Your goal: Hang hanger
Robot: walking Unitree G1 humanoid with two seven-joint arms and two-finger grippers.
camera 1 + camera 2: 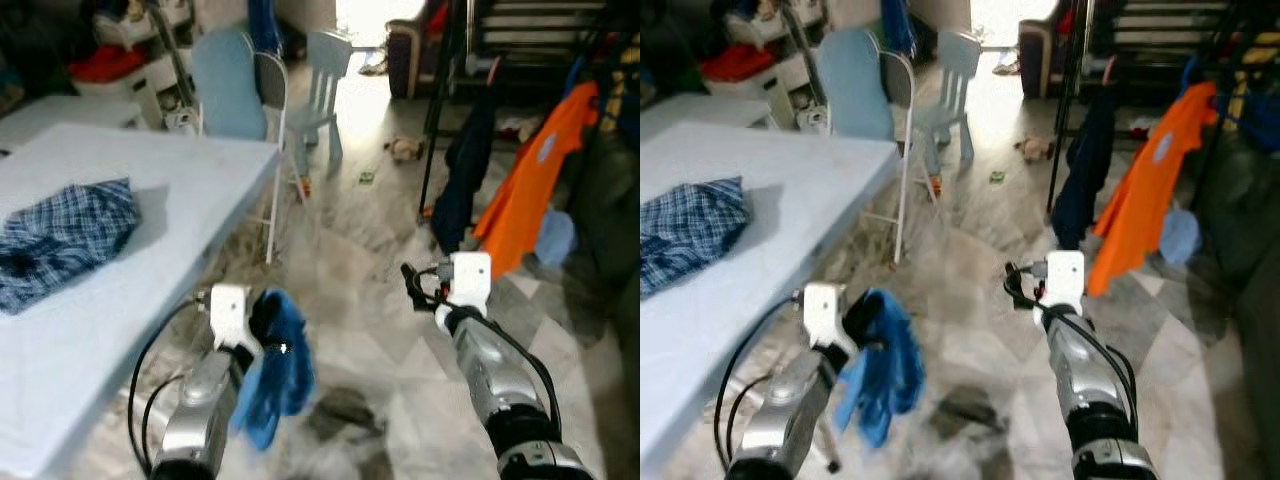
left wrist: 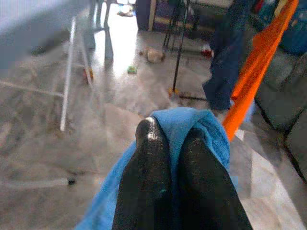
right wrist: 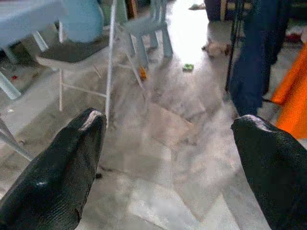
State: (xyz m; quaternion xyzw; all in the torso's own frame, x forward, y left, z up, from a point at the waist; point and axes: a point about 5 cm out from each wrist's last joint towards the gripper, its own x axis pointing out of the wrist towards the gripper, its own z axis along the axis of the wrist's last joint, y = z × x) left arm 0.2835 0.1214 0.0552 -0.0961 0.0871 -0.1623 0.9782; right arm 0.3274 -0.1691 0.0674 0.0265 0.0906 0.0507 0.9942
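Presently a blue cloth (image 1: 275, 375) is gripped in the closed left claw (image 2: 172, 143) for carrying toward the rack (image 1: 437, 120); the right claw (image 3: 168, 143) is held open, free.

Bright blue soft cloth garment (image 1: 275, 370), plain, pinched in the left end effector (image 2: 170, 143) with glossy black fingers (image 2: 148, 158); right end effector (image 3: 168, 143), matt black fingers (image 3: 72, 163) spread apart; dark-blue-and-white checked shirt (image 1: 65, 235) on pale white-blue bench (image 1: 120, 300); orange garment (image 1: 530, 180) and navy garment (image 1: 465, 170) hanging on black metal rack (image 1: 440, 100); light blue folding chair (image 1: 235, 85); pale blue-grey small chair (image 1: 325, 75); grey-and-white marbled tile floor (image 1: 370, 300); red cloth (image 1: 105, 62) on a shelf
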